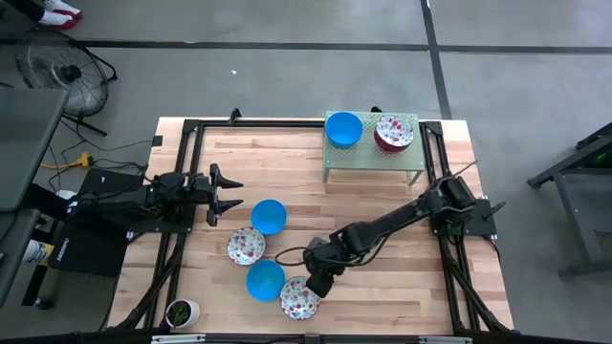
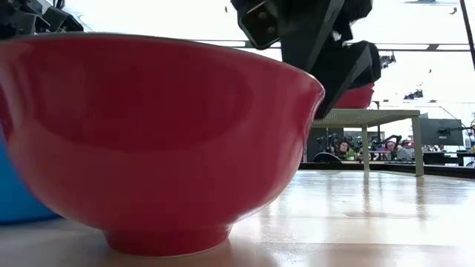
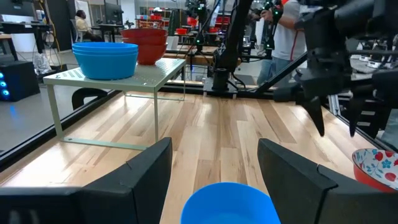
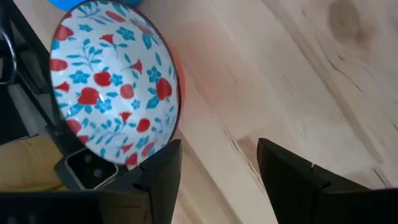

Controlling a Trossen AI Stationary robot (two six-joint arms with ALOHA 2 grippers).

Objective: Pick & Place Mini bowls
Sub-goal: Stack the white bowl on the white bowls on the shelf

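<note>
Four mini bowls sit on the table in the high view: a blue bowl, a floral bowl, a second blue bowl and a near floral bowl. A blue stack and a floral stack stand on the green rack. My right gripper is open at the far-right rim of the near floral bowl, with bare wood between its fingers. My left gripper is open at the table's left, facing the blue bowl. My right gripper has one finger at the rim of the near floral bowl, coming from above and slanting down. I cannot tell whether it touches. The bowl stands upright on the table.
A small white cup with a green plant stands at the near left corner. In the low view the floral bowl's red outside fills the foreground, with a blue bowl beside it. Bare wood lies between the bowls and the rack.
</note>
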